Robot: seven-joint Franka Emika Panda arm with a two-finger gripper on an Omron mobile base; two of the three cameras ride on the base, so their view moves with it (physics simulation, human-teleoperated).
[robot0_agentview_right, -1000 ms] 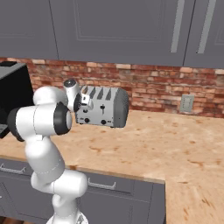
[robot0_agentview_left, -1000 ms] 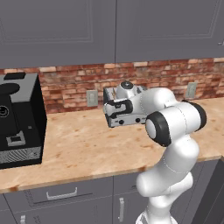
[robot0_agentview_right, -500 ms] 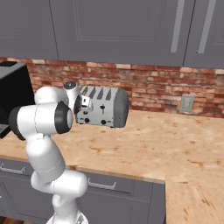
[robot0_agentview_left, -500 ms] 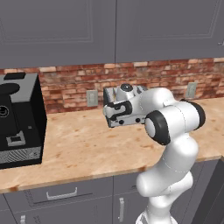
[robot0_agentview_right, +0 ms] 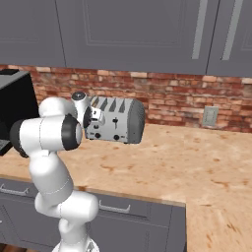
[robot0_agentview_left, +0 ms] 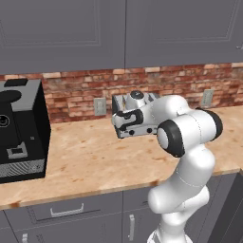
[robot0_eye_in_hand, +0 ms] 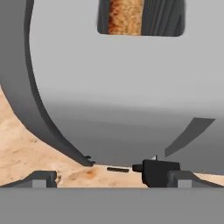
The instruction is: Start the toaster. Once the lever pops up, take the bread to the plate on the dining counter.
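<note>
So on the far left there's a big black coffee machine (robot0_agentview_left: 19,130) sitting on the wooden kitchen counter (robot0_agentview_left: 85,161), back against the brick wall (robot0_agentview_left: 71,92). It's well apart from the action, just parked there.

Moving right, the robot arm (robot0_agentview_left: 187,137) has folded itself so the hand sits right up against the front of the toaster (robot0_agentview_right: 115,119). The gripper (robot0_eye_in_hand: 111,177) is wide open and holding nothing. From the hand's own camera the finger tips (robot0_eye_in_hand: 41,178) are spread to either side, and one of the toaster's black levers (robot0_eye_in_hand: 154,170) sits low between them, toward one side. My guess is it's lined up like that so it can press the lever down, which is the first step of the job, and that already looks done.

The toaster stands upright near the wall, slots facing up. Looking down into one slot from the hand camera, you can see the bread (robot0_eye_in_hand: 124,17) tucked inside, tan and crumbly, sitting below the rim. I can't tell what's in the other slots.

Further right it's just counter and a wall outlet (robot0_agentview_right: 210,116).
</note>
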